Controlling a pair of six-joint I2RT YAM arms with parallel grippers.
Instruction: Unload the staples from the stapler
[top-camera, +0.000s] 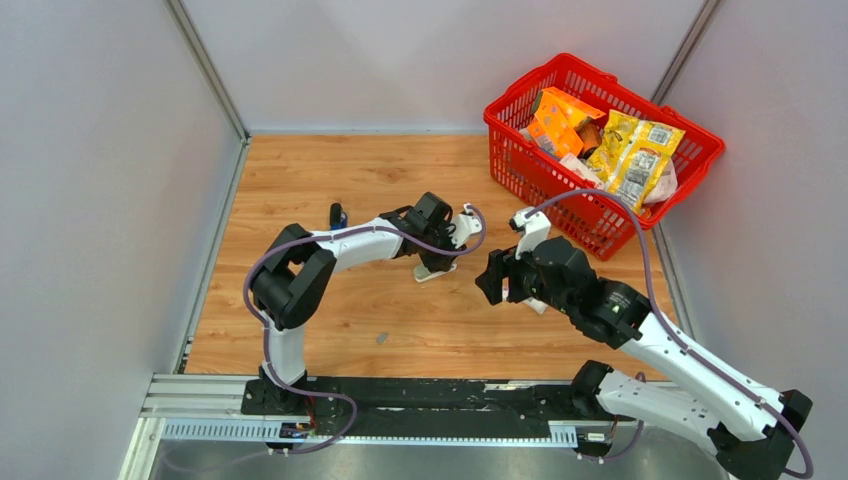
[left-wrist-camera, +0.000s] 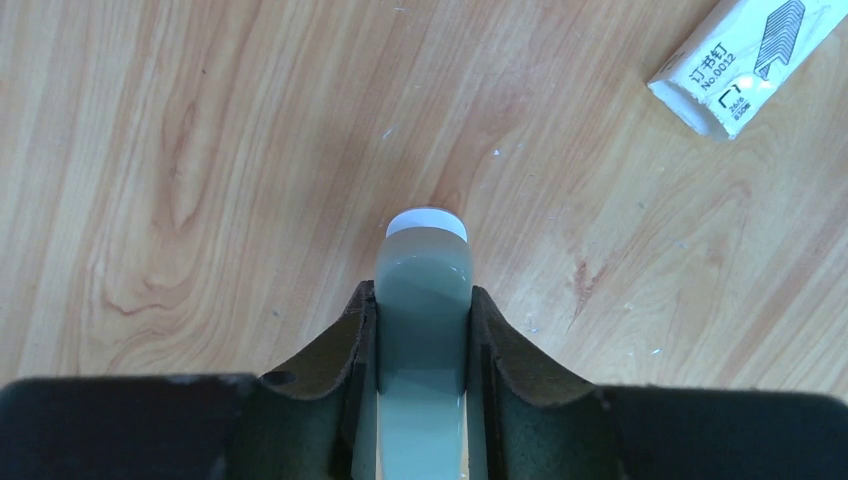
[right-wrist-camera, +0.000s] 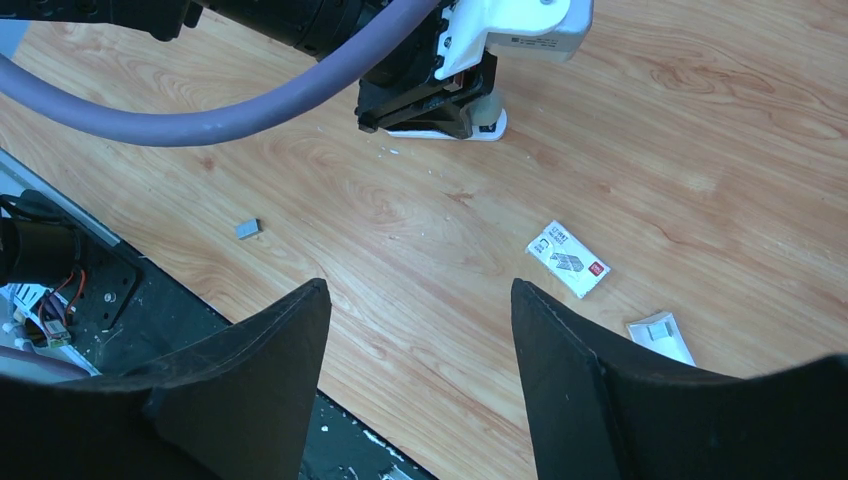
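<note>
On the scuffed wood-grain tabletop (top-camera: 330, 170) between plain grey walls (top-camera: 100, 150), my left gripper (left-wrist-camera: 422, 292) clasps the stapler (left-wrist-camera: 425, 255) while my right gripper (right-wrist-camera: 420, 290) hangs agape.

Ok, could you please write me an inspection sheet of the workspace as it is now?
Surface: wooden table, small white specks near the stapler.
Job's things: stapler on the table; one grey strip of staples loose on the wood.
Clutter: printed white box, second white box, small dark blue thing.
Grippers: left gripper closed on the stapler; right gripper open, holding nothing.
Cables: purple cable looping along each arm.
Surroundings: red basket with snack packets at the far right; grey walls.
</note>
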